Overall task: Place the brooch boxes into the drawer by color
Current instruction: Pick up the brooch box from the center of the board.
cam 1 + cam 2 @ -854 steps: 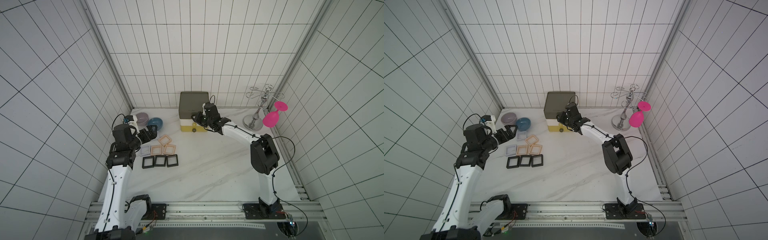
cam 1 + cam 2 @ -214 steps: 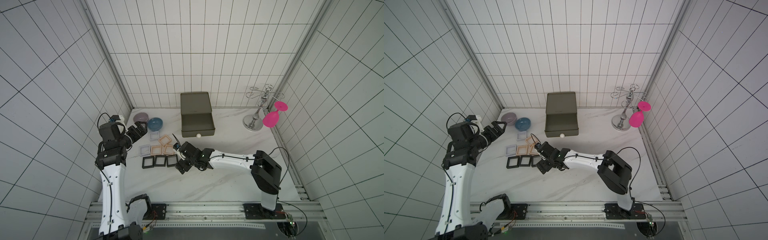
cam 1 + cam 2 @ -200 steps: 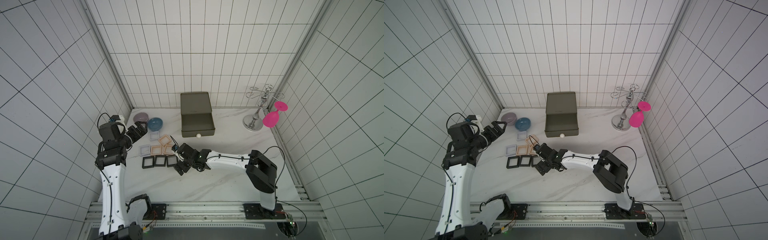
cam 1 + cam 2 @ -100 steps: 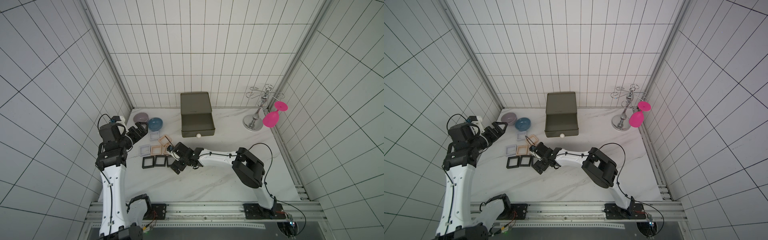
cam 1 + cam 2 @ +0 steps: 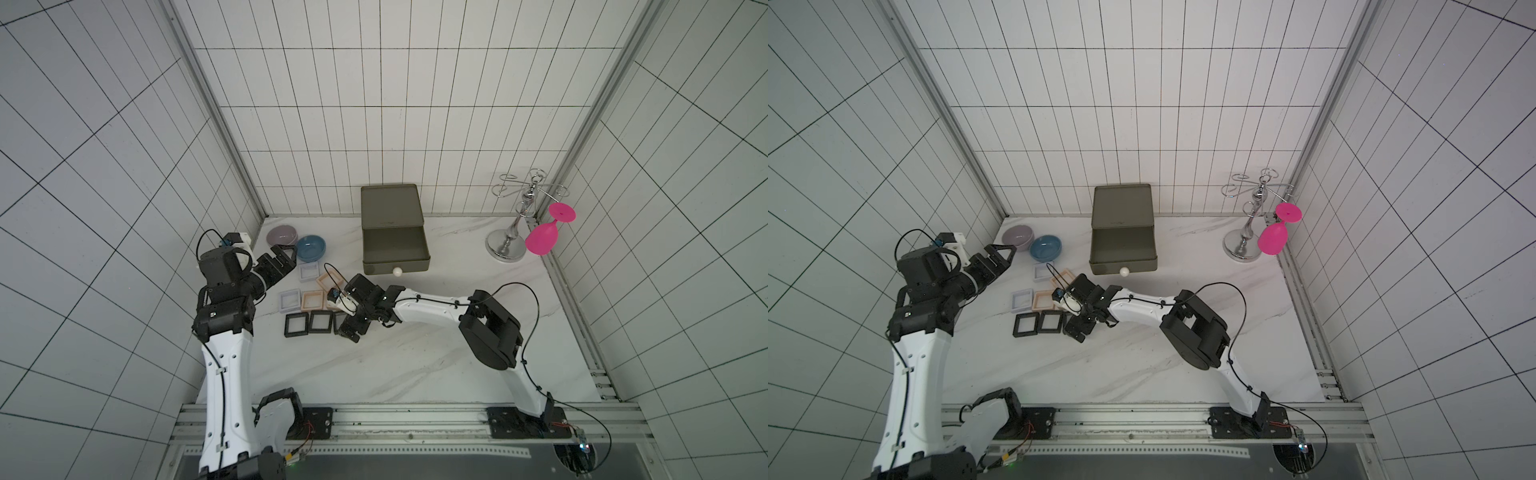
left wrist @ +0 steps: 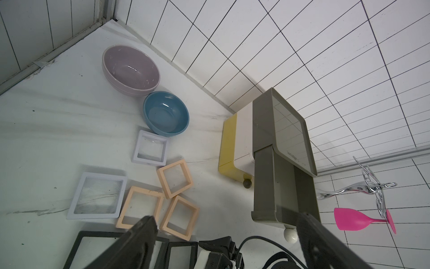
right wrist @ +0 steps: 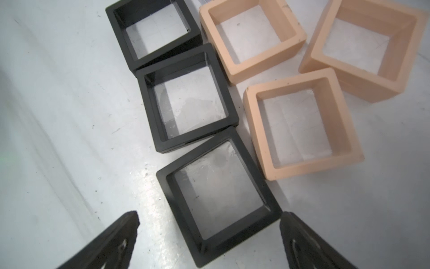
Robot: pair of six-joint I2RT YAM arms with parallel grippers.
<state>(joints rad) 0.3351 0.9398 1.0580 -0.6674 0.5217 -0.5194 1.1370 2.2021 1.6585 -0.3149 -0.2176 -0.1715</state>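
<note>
1. Right gripper (image 7: 209,216): spread wide and empty, low over the nearest black box (image 7: 218,198) at lower centre of the right wrist view. In both top views it sits centre-left, at the right end of the black row (image 5: 320,322).
2. Left gripper (image 5: 284,258): also spread and empty, raised at the left beside the bowls (image 5: 311,248). It looks to have no part in this pick.
3. Boxes: three black in a row. Three peach boxes (image 7: 302,123) lie to the upper right of them in the right wrist view. Two pale boxes (image 5: 289,300) lie further left in the top view. All are on the table (image 5: 415,361).
4. Drawer (image 5: 395,249): the dark top tier stands pulled out and looks empty, upper centre in both top views. The white and yellow tiers are shut in the left wrist view.
5. Step in hand, as I read it: take that black box for the dark tier.
6. To do it well:
   - The box lies skewed to the jaws, so turn the wrist until they face two opposite sides.
   - One finger (image 7: 302,244) sits at the box's corner, close to a peach box. Lower it into the gap, not onto either frame.
7. The next black box lies just beside the top corner, so close gently to avoid dragging it. Lift clear before swinging, and cross above the front wall and knob (image 5: 397,271).
</note>
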